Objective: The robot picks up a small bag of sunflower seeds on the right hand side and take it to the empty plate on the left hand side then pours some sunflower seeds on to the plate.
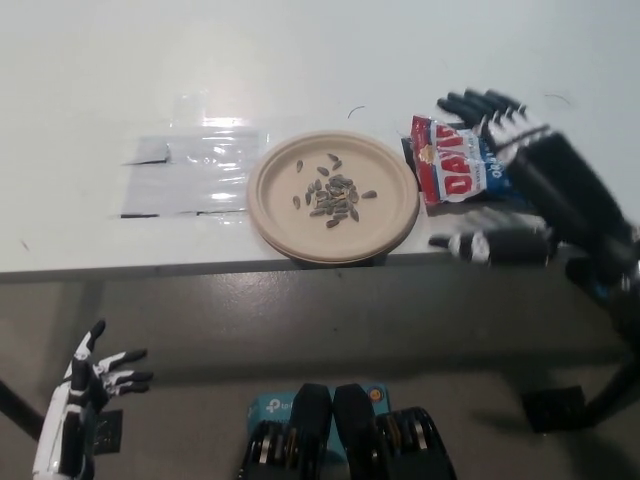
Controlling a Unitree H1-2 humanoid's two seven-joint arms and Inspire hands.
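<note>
Seed bag [456,171] flat on white table [300,60], just right of tan plate [334,196], label up. Sunflower seeds [331,195] heaped loosely in plate's middle. Black right hand [520,170] blurred above bag's right end, fingers spread, grasping nothing. White left hand [85,395] low at lower left, below table edge, fingers apart, empty. Clear plastic sheet [190,172] left of plate.
</note>
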